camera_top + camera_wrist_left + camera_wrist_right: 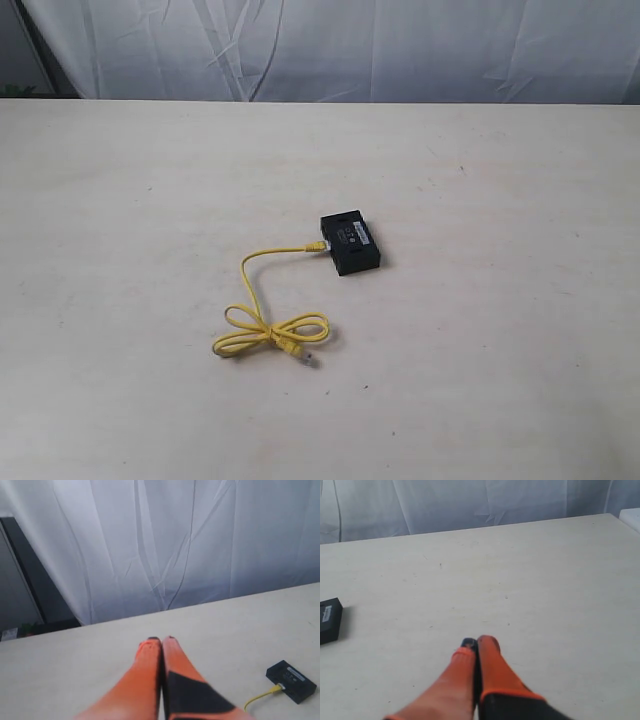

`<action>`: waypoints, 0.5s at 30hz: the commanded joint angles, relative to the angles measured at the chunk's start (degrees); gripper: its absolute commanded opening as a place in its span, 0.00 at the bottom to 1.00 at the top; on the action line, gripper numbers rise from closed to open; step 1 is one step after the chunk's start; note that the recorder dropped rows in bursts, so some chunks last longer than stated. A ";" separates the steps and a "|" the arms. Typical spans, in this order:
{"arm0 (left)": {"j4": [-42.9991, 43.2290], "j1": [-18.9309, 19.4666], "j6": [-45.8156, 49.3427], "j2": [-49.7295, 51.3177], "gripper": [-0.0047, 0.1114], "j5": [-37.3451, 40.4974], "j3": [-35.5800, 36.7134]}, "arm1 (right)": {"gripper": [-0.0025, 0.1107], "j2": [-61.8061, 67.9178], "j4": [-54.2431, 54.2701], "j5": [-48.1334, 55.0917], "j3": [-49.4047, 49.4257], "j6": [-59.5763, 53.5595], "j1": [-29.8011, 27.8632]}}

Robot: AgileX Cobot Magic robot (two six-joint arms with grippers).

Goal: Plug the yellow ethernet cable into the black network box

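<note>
The black network box (351,243) lies flat near the table's middle, label up. One end of the yellow ethernet cable (262,300) sits in the box's left side; the cord runs down to a knotted loop with a free plug (303,354) beside it. Neither arm shows in the exterior view. In the left wrist view my left gripper (161,640) is shut with nothing between its orange fingers, well away from the network box (291,680) and the cable (262,695). My right gripper (478,642) is shut and empty, with the network box (329,620) far off at the frame's edge.
A pale table (500,180) carries everything. A white curtain (330,45) hangs behind its far edge. A dark panel (30,575) stands at one side of the curtain in the left wrist view.
</note>
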 commanded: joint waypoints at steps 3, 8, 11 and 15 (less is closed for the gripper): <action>0.23 0.10 -0.11 -5.21 0.04 -0.60 0.40 | 0.02 -0.35 1.13 -1.02 0.27 0.11 -0.22; 0.23 0.10 -0.11 -5.38 0.04 -0.22 0.40 | 0.02 -0.35 1.13 -1.02 0.27 0.11 -0.22; 2.36 0.10 -0.11 -6.19 0.04 -1.44 3.42 | 0.02 -0.35 1.13 -1.02 0.27 0.11 -0.22; 2.11 0.10 -0.11 -11.89 0.04 -5.55 11.56 | 0.02 -0.35 1.13 -1.02 0.27 0.11 -0.22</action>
